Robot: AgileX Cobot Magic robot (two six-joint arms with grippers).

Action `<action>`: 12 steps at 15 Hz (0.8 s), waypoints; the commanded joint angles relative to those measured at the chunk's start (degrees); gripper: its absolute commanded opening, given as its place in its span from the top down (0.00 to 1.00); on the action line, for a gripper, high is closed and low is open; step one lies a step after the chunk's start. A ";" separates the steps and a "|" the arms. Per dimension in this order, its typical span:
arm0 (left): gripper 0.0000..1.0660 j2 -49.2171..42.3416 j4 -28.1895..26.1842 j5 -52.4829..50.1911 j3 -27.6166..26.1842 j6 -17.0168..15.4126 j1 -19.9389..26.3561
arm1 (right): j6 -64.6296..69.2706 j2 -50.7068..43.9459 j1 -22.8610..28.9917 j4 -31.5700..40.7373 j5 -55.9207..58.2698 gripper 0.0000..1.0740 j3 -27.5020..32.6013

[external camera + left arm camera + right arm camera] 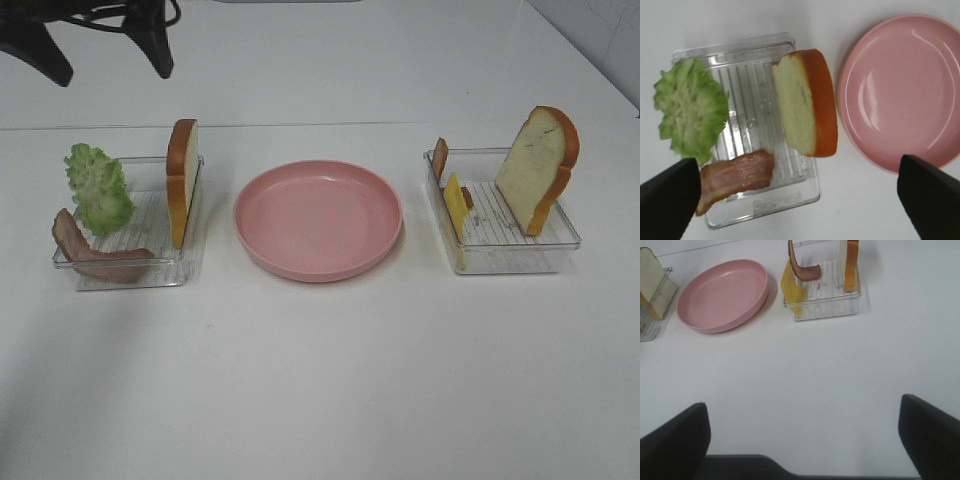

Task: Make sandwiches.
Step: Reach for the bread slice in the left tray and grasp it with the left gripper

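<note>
Exterior high: I logged a bread slice upright at the left tray's right edge. Left gripper and right gripper stood with jaws spread, empty.

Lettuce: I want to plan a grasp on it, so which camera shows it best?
The left wrist view: it shows the lettuce close up, its ruffled face plainly visible. The exterior high view shows it small, side-on. The right wrist view misses it.
</note>
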 commanded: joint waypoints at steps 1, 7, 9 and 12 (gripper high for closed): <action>0.05 4.01 0.34 5.79 -3.61 -1.55 -2.18 | 0.34 -1.89 -0.17 0.00 -0.40 0.08 -0.17; 0.05 12.78 2.46 5.73 -7.22 -2.75 -4.47 | 0.34 -1.89 -0.17 0.00 -0.40 0.08 -0.17; 0.05 14.50 3.78 5.10 -7.22 -2.29 -4.47 | 0.34 -1.89 -0.17 0.00 -0.40 0.08 -0.17; 0.05 16.56 6.30 4.70 -7.22 -1.55 -4.24 | 0.34 -1.89 -0.17 0.00 -0.40 0.08 -0.17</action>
